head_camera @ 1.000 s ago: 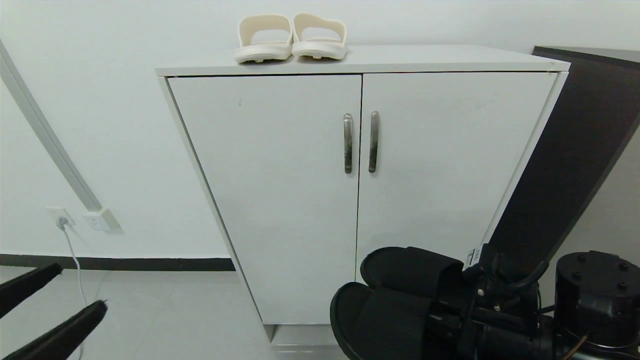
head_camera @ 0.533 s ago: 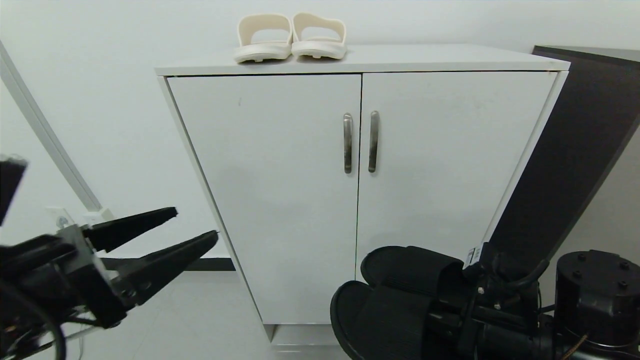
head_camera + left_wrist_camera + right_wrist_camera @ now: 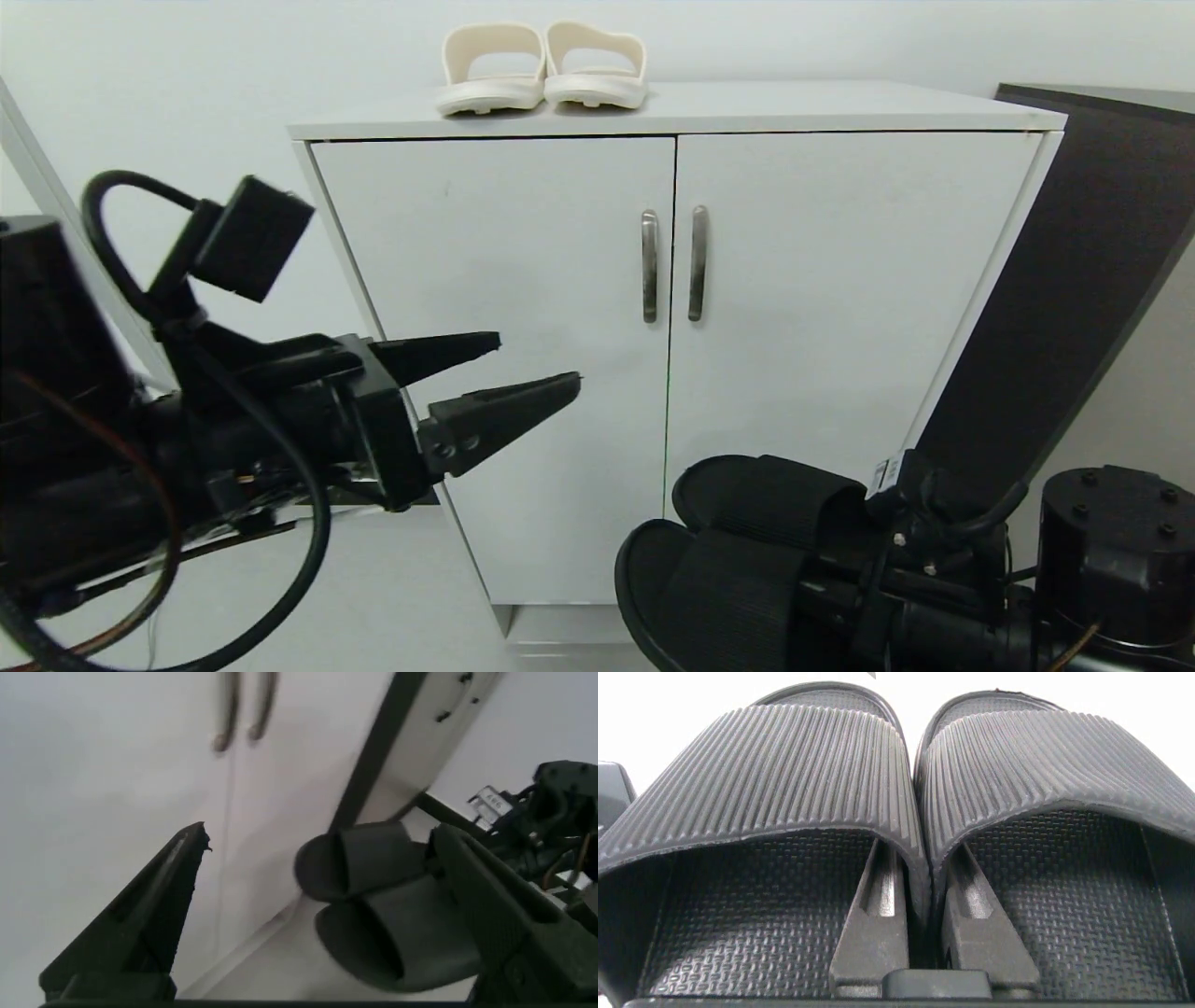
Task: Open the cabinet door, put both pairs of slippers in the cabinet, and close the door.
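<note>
the white cabinet [image 3: 523, 187] stands on the pale grey floor [image 3: 373, 597] close against the white wall, with both doors shut and its two upright metal handles [image 3: 649, 266] side by side at the middle seam. its flat top [image 3: 822, 105] does the carrying, and a pair of cream slippers [image 3: 543, 67] lies directly on it, soles down, the two set side by side and just about touching. they sit on the left half of the top, close to the front edge, while a dark panel [image 3: 1074, 327] stands just beside the cabinet's right side.
</note>
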You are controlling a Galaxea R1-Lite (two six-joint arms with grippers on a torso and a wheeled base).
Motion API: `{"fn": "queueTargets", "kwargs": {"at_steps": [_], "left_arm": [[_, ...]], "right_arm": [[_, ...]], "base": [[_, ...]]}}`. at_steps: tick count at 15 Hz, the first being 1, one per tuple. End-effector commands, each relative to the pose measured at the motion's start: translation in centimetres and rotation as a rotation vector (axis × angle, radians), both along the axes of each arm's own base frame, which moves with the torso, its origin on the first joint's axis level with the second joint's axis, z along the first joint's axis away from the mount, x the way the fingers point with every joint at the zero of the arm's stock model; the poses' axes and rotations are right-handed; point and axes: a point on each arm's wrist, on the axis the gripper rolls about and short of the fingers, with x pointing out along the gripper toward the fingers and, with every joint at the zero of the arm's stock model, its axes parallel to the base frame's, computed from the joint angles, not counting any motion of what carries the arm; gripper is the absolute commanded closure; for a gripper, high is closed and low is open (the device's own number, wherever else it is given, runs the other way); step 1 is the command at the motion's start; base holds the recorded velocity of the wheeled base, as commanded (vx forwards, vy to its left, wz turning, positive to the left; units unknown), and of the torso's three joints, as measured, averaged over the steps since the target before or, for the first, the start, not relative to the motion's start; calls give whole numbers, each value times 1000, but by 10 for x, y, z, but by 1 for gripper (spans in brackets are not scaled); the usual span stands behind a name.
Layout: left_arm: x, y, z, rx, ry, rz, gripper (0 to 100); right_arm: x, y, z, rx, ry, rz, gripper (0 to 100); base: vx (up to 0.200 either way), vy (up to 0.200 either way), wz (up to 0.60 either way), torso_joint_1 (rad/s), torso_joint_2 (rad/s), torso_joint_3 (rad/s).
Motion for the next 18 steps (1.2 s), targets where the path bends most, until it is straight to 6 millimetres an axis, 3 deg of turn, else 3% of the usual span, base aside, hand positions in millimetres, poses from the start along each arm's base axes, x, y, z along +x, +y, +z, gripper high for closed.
{"fn": "queueTargets", "kwargs": {"at_steps": [1,5,9,13,18], "left_arm": [[24,-33,-2,14,34,-72,0],[43,-61,11,-50,41,-203,0],[75,-88,6,-56,69,-241,0],[78,-92,19,-101,87,-334,0],[92,-95,13,-99,121,-320,0]], "right_arm": [[2,1,-2,-5,7,0,100],[1,1,-3,-10,11,-2,100],[0,0,-6,-18,18,0,100],[-1,0,-4,-12,13,1,100],[1,-2,-4,-9,13,-7,100]], "base": [[0,0,0,0,0,0],[0,0,0,0,0,0],[0,0,0,0,0,0],[0,0,0,0,0,0],[0,0,0,0,0,0]]}}
